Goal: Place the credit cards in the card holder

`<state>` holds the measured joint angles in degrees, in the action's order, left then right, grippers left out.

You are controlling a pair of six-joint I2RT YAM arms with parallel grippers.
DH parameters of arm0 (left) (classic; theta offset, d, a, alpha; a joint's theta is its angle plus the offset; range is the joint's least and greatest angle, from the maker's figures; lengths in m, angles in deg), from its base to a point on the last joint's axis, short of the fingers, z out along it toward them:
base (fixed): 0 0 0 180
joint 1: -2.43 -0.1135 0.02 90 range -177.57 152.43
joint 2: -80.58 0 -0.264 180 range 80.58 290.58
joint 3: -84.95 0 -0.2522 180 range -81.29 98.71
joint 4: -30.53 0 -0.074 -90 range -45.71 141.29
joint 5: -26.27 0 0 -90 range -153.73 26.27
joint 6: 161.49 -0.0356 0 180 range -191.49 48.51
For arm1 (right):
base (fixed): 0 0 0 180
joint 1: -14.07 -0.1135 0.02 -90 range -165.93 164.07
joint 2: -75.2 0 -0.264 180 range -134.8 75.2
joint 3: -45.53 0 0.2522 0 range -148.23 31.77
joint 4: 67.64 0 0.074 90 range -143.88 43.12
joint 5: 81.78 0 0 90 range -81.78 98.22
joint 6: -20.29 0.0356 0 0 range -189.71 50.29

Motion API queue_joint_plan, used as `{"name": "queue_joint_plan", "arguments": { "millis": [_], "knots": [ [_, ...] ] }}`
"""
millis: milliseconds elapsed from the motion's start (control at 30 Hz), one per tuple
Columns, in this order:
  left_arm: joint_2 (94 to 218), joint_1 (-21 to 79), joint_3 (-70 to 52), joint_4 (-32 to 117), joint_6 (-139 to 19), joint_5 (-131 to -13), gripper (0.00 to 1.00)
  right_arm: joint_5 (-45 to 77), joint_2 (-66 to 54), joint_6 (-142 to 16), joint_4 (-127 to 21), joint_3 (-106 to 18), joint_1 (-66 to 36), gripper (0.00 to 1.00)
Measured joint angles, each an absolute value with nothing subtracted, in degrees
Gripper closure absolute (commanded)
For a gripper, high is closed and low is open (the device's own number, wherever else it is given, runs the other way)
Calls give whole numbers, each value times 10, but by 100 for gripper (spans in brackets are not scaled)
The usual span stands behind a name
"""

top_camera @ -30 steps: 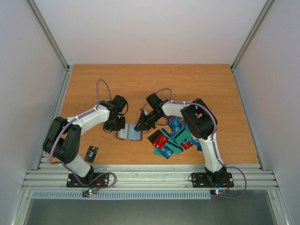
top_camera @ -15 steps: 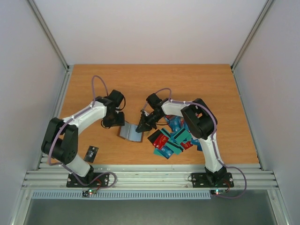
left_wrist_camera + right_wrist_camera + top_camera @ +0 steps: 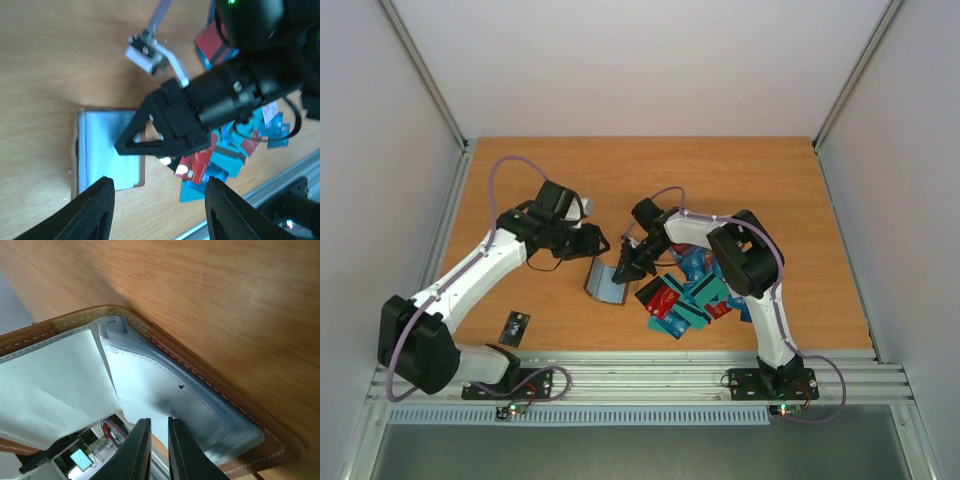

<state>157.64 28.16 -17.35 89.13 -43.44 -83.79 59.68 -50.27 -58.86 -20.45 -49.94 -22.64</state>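
Observation:
The brown card holder (image 3: 603, 285) lies open on the wood table, its clear sleeves up and its left side lifted. My right gripper (image 3: 623, 266) is nearly shut at a clear sleeve; the right wrist view shows the near-closed gripper (image 3: 159, 440) empty, in front of the sleeve (image 3: 165, 385) inside the stitched brown edge (image 3: 200, 375). The credit cards (image 3: 685, 300), teal, blue and red, lie heaped right of the holder under the right arm. My left gripper (image 3: 588, 240) hangs open and empty above and behind the holder. In the left wrist view that gripper (image 3: 160, 210) frames the holder (image 3: 107, 155) and cards (image 3: 227, 150).
One dark card (image 3: 516, 326) lies alone near the table's front edge by the left arm's base. Grey walls enclose the table on three sides. The metal rail (image 3: 640, 375) runs along the near edge.
My left gripper has left the holder's left edge, risen and swung back and to the right, open. The right gripper has stayed at the sleeve and the holder has tilted up slightly.

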Motion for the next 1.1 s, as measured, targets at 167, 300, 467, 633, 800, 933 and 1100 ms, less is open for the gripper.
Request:
{"name": "queue_joint_plan", "arguments": {
  "millis": [167, 300, 467, 633, 800, 933, 1100],
  "knots": [
    [1577, 286, -239, 852, -434, -894, 52, 582, -496, -602, -181, -507, -226, 84],
    [1580, 289, -267, 827, -430, -920, 53, 572, -489, -613, -164, -508, -226, 83],
    [1594, 305, -271, 806, -429, -930, 53, 564, -480, -624, -147, -517, -226, 82],
    [1595, 324, -259, 805, -430, -929, 53, 561, -457, -631, -135, -518, -226, 81],
    [1596, 349, -232, 804, -430, -929, 53, 559, -435, -632, -133, -518, -226, 80],
    [1593, 373, -221, 793, -430, -931, 54, 557, -429, -634, -129, -518, -226, 79],
    [1587, 398, -222, 778, -428, -931, 55, 553, -409, -636, -121, -512, -222, 78]
  ]
}}
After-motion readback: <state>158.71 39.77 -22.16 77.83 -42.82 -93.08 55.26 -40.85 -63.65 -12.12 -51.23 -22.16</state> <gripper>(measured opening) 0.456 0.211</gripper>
